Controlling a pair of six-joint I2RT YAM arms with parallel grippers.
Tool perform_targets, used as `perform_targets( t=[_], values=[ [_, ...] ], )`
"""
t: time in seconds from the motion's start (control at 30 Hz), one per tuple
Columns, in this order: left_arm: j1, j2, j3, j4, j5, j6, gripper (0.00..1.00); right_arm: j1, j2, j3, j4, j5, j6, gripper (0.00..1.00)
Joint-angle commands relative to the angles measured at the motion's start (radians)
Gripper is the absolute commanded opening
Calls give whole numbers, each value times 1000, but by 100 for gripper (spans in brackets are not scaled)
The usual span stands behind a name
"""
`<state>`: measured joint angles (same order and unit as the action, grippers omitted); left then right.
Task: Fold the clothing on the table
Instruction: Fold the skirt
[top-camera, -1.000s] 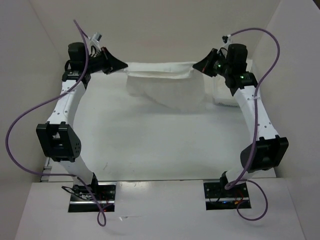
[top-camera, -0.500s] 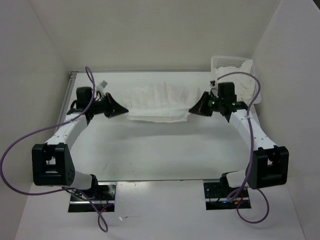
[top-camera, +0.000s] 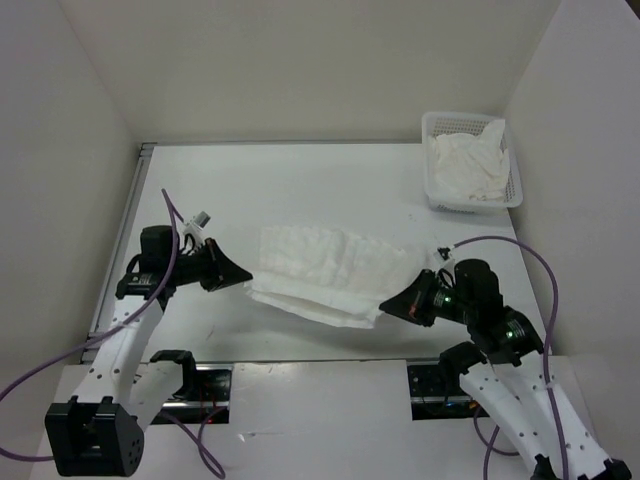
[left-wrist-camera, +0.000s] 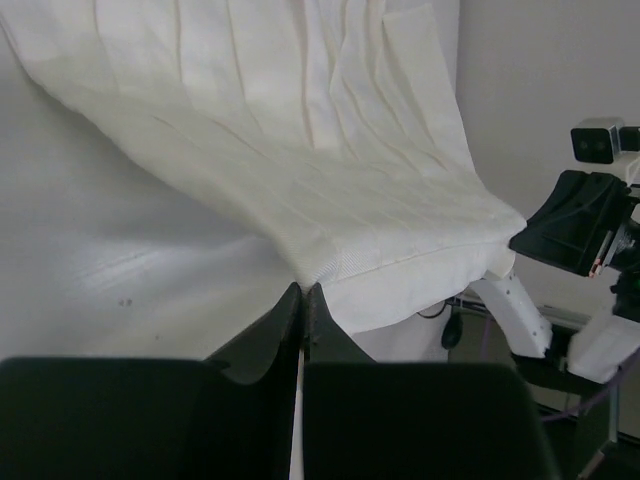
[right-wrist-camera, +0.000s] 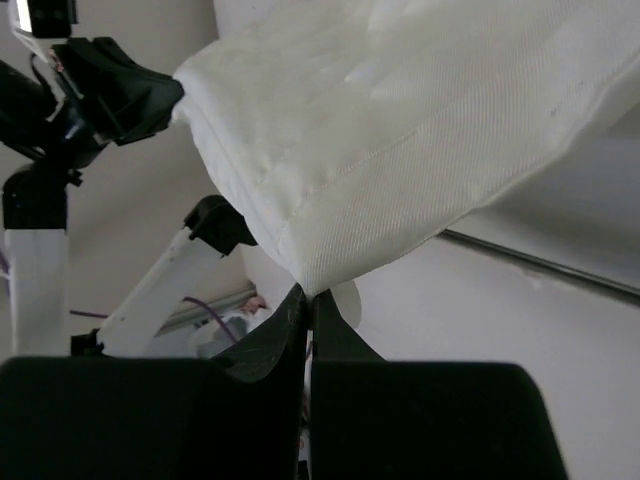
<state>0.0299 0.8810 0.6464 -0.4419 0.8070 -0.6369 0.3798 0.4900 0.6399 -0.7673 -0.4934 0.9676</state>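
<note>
white mesh basket (top-camera: 431, 160) in the far right corner of the counter (top-camera: 300, 185), filled with a crumpled white cloth bundle (top-camera: 468, 165). well apart from the basket, toward the near edge and to its left, the white garment (top-camera: 325, 265): doubled over into a long two-layer band, finely ribbed, stretched slantwise, both end corners raised off the surface. at the end far from the basket, left gripper (top-camera: 243, 279) closed tight on the corner, fabric pinched between the black fingertips, plain in the left wrist view. at the end nearer the basket, right gripper (top-camera: 385, 304) clamped the same way on the other corner, folded edge hanging from the tips in the right wrist view. purple cables (top-camera: 520, 250) looping off both arms, one arching between the basket and the right wrist, apart from the cloth. matte white counter, a few faint specks near the front, on the side away from the basket. white walls (top-camera: 60, 130) closing in left, back and right. two black mounting plates (top-camera: 185, 385) on the near ledge, farthest from the basket.
</note>
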Motion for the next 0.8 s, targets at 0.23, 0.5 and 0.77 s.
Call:
perform_targets(
  t=[0.23,0.5,0.77],
  values=[
    [13,191,36,150,-28,-61,0,25,-10,-54,-52,191,204,3],
    [-205,562,249,367,-123,-155,0,25,298,14,101,283,134,0],
    [-263,834,386,411,-177,-155,13,25,380,37,114,361,111,31]
  ],
)
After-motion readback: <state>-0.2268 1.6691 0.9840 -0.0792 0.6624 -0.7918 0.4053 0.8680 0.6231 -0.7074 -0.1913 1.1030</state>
